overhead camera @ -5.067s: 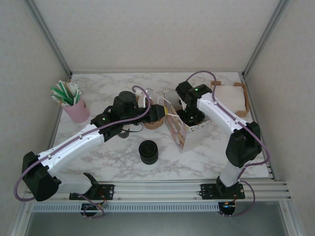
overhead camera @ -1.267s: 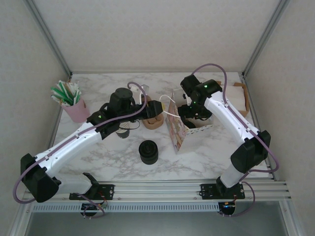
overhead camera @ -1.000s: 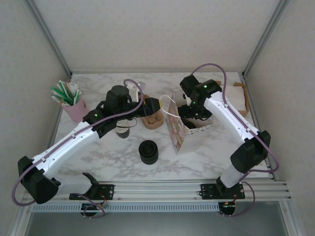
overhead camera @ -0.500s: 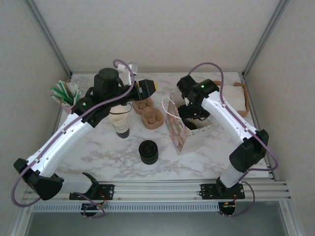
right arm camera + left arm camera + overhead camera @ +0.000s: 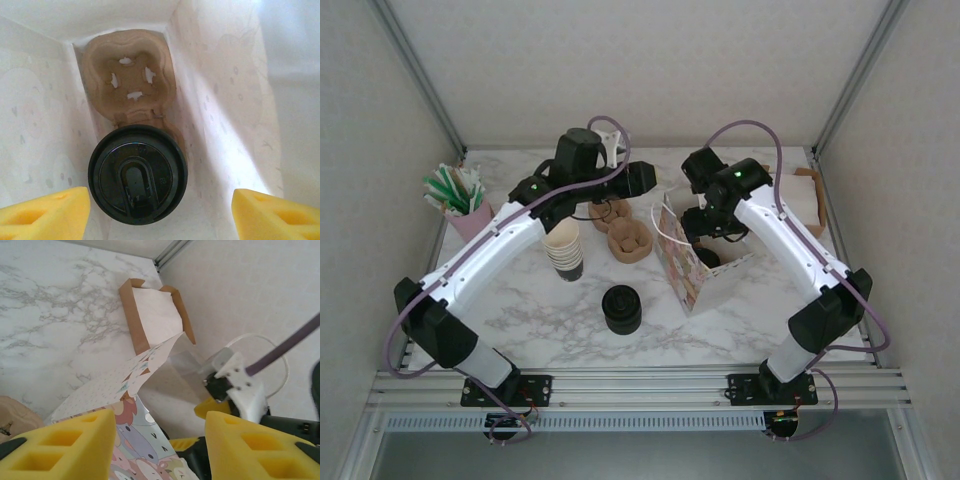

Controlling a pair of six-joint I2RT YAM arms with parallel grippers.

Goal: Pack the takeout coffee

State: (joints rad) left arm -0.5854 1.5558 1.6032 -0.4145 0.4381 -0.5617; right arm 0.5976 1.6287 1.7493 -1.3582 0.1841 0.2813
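Note:
The takeout coffee point(image 5: 137, 175), a cup with a round black lid, stands in a brown pulp carrier point(image 5: 131, 80) at the bottom of the patterned paper bag point(image 5: 692, 270). My right gripper point(image 5: 157, 196) hangs open inside the bag mouth above the cup. Its yellow fingertips point(image 5: 50, 210) sit wide on either side of the lid and touch nothing. My left gripper point(image 5: 160, 440) is open and empty, hovering just left of the bag's top edge point(image 5: 145, 365). In the top view the left gripper point(image 5: 655, 183) is beside the bag's white handles point(image 5: 665, 228) and the right gripper point(image 5: 705, 238) is over the opening.
A stack of lidless cream cups point(image 5: 563, 250) and a stack of black lids point(image 5: 621, 308) stand left of the bag. One brown two-cup pulp carrier lies between. A pink cup of straws point(image 5: 470, 215) is far left. A brown box of napkins point(image 5: 792, 196) sits back right.
My left arm has lifted away from the carrier and cups and swung back. The right arm has stayed over the bag opening.

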